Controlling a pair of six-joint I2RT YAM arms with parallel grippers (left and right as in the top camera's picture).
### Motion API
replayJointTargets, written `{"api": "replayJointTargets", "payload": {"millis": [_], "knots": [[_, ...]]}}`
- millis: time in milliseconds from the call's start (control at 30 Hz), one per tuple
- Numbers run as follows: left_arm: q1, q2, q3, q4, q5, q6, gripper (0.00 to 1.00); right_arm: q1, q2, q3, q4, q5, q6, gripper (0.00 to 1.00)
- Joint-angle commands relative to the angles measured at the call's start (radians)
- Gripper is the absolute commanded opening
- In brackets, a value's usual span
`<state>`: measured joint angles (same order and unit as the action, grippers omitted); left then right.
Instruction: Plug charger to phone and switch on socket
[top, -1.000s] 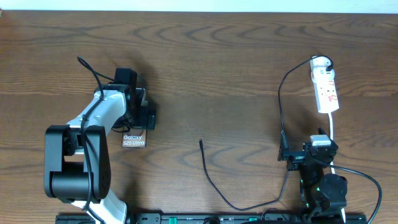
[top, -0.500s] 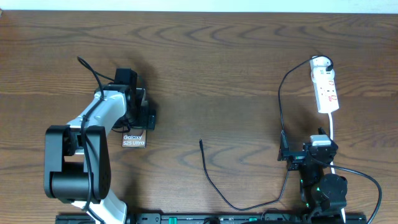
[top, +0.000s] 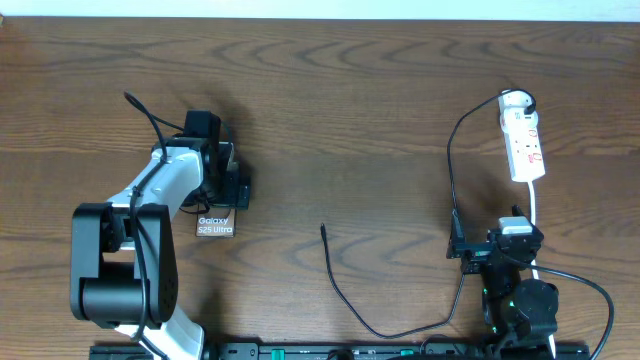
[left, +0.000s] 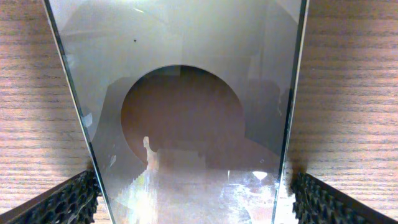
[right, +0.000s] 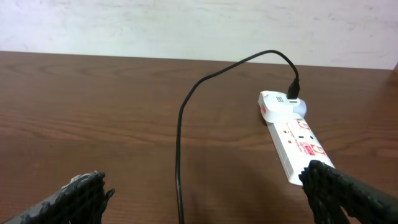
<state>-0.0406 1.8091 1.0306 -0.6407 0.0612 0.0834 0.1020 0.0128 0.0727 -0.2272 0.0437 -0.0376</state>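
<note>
Charger cable (top: 340, 285), long, thin and black, lies loose on the brown wooden desk (top: 350, 100). In the overhead view its small plug tip rests near the middle of the desk, towards the near edge and well apart from the phone. From there the cable loops to the near edge, then climbs along the right side to the far end of the narrow white power strip with red marks (top: 525, 140), which lies by the right edge. The flat, dark glossy phone (top: 215, 226) sits in the left half of the desk. Only its white-lettered label shows here, because the left gripper (top: 222, 175) covers the rest. The right gripper (top: 497, 245) hovers near the near edge, just beside the strip's white cord (top: 535, 210).

The left wrist view shows what the overhead hides. The phone's reflective face (left: 186, 93) fills the frame, and the left gripper (left: 196, 196) has its jaws spread wide, one ridged black finger (left: 68, 202) close outside each long edge. Whether they press on the phone cannot be told.

The right wrist view shows the right gripper (right: 205, 205) spread wide with nothing between its fingers (right: 81, 196). Beyond it the cable (right: 180, 124) is plugged into a white adapter at the strip's (right: 298, 146) far end.
</note>
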Motion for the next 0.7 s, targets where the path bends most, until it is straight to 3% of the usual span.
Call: {"api": "replayJointTargets", "payload": {"millis": [0,300,667], "knots": [[0.001,0.016,-0.032,0.007,-0.002,0.01,0.96,-0.003,-0.002,-0.002,-0.002,-0.002,-0.012,0.99],[0.001,0.016,-0.032,0.007,-0.002,0.01,0.89,-0.003,-0.002,-0.002,-0.002,-0.002,-0.012,0.99],[0.001,0.016,-0.032,0.007,-0.002,0.01,0.86,-0.003,-0.002,-0.002,-0.002,-0.002,-0.012,0.99]]}}
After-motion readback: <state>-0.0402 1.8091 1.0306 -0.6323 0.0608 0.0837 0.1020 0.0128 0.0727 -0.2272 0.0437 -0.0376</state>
